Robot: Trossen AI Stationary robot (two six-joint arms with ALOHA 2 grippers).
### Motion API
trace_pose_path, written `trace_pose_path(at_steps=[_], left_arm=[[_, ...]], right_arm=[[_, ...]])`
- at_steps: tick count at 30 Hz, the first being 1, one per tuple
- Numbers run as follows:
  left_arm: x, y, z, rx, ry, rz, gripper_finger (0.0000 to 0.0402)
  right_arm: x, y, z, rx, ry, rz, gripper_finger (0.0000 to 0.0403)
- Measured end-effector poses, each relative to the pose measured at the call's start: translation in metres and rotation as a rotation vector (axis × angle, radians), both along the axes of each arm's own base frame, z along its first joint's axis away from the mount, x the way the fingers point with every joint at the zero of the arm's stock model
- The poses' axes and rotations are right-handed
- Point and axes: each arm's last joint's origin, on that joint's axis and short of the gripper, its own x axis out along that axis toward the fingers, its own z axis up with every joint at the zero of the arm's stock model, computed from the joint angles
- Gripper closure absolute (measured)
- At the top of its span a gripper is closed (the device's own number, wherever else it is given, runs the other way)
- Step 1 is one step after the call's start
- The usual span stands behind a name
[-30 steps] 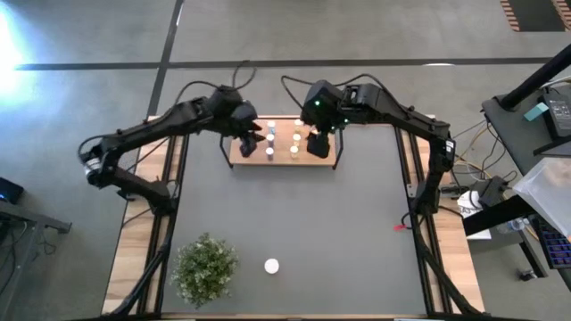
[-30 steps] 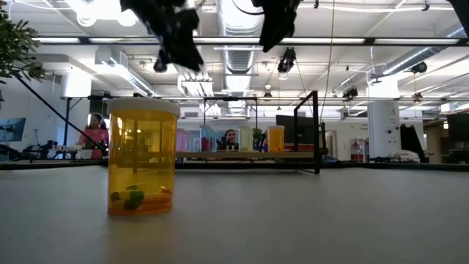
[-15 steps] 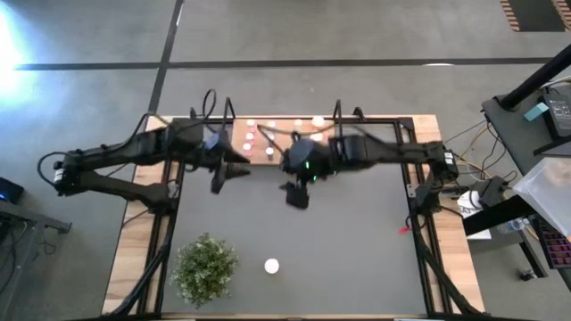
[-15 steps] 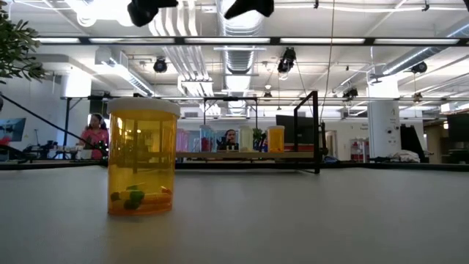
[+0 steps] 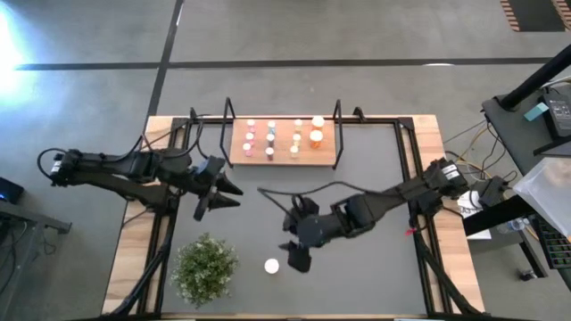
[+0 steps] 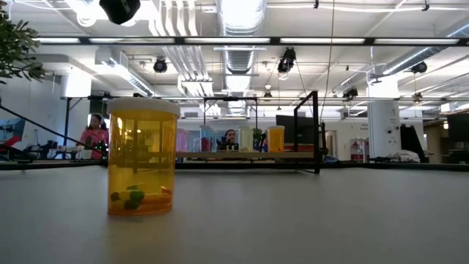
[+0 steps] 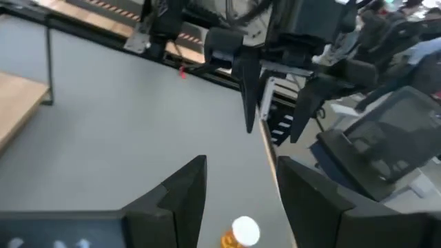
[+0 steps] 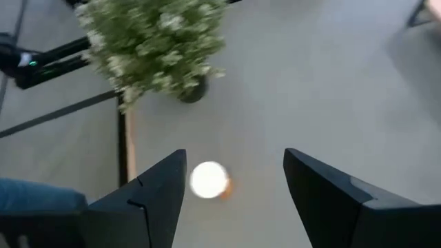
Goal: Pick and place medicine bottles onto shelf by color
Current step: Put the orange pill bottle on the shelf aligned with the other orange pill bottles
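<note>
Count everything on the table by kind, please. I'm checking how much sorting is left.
medicine bottles standing on the shelf: 11
orange medicine bottle loose on the table: 1
potted plant: 1
shelf: 1
Total: 14

Right claw (image 5: 295, 256) well higher than orange bottle (image 5: 271, 266)

Bright, even room light from ceiling strip lamps (image 6: 242, 9), blown out white. Glare patch on floor (image 5: 11, 40) at far left. Potted plant (image 8: 155, 45) motion-blurred. Bottle cap (image 8: 208, 179) overexposed. Shadows under arms soft.
</note>
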Motion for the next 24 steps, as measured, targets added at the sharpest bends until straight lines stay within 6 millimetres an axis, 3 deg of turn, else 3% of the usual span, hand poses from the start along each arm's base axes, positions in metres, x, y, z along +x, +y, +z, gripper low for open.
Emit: trace_pose_path(at_steps=[10,15,24], left_arm=[[0.003,-0.006,-0.005,-0.04,-0.007,0.038,0.0242],[0.013,-0.007,-0.009,-0.076,0.007,0.067,0.0242],[0.035,-0.01,-0.011,-0.131,-0.018,0.08,0.0242]], right_arm=[[-0.001,0.007,-0.01,0.058,0.022,-0.034,0.017],[-0.002,0.011,-0.012,0.068,0.037,0.07,0.017],[-0.003,0.014,-0.012,0.091,0.045,0.096,0.017]])
